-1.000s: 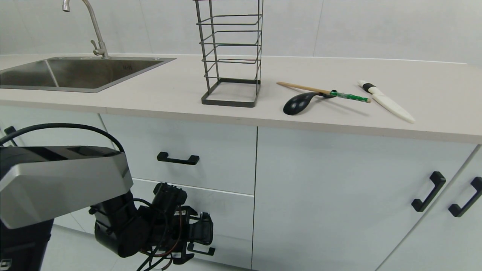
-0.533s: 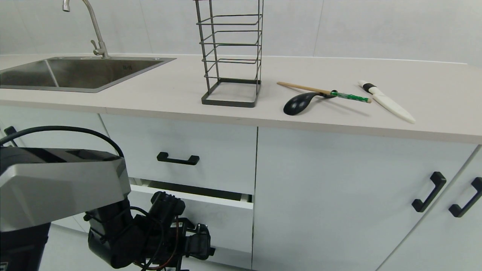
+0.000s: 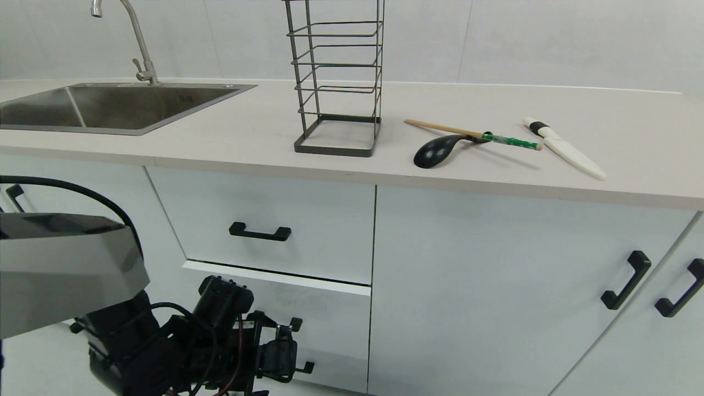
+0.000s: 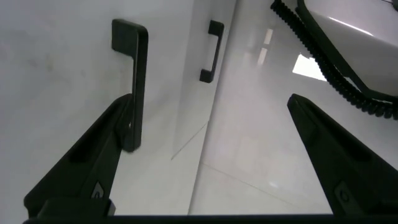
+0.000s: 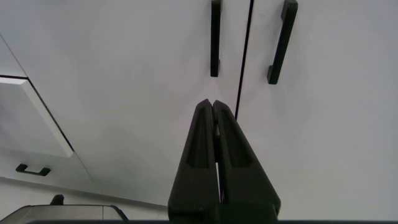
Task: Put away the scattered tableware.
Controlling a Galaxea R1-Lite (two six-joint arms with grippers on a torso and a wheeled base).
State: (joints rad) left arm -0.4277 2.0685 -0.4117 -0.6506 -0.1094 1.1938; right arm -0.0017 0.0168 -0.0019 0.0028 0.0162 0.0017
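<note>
From the head we see a glossy black spoon (image 3: 438, 150), wooden chopstick (image 3: 440, 127) and white knife (image 3: 566, 148) on the matte counter (image 3: 220, 137), three o'clock of the wire rack (image 3: 334, 149). Wrist views show us more: left gripper (image 4: 210, 101) spread beside a bar handle (image 4: 134, 81), right gripper (image 5: 215, 106) pinched together.

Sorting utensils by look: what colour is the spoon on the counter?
The spoon is black, best seen in the head view.

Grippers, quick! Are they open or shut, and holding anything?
Left gripper: open, empty, one finger beside the drawer handle.
Right gripper: shut, holding nothing.
</note>
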